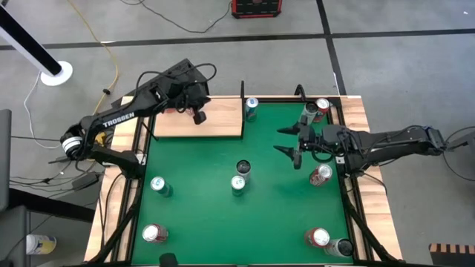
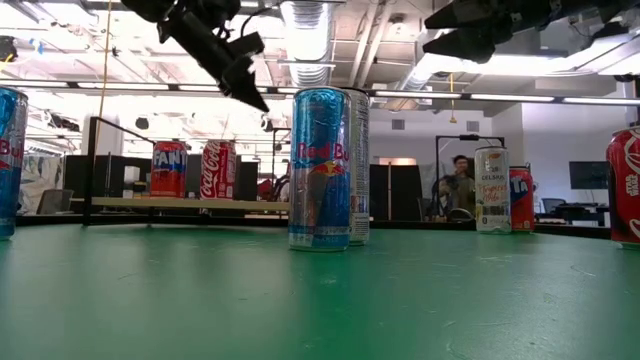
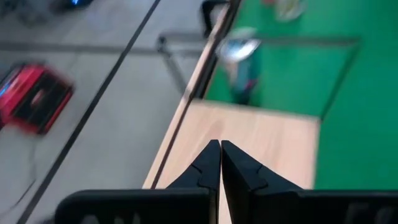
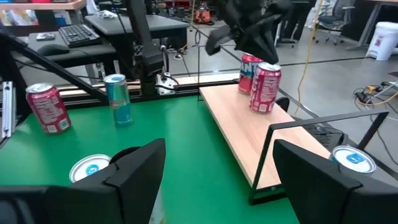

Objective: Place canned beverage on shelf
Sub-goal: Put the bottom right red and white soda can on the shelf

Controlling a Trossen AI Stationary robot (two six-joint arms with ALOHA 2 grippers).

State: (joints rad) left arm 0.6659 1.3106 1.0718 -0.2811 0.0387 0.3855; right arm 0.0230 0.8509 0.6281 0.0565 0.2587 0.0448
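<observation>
Green felt covers the bench (image 1: 260, 159); at its 11 o'clock corner lies the shelf (image 1: 215, 119). Above it hangs the left gripper (image 1: 199, 117), clenched, empty. At 2 o'clock, the right gripper (image 1: 289, 141) gapes wide, holding nothing.

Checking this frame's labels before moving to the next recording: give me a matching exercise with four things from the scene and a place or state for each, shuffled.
Things:
1. left gripper
2. right gripper
3. Fanta can
4. Red Bull can

Places or states:
A. open, over the green felt
B. upright on the green felt, mid-table
C. shut, above the shelf
D. standing on the shelf

Pairs: 1-C, 2-A, 3-D, 4-B
</observation>
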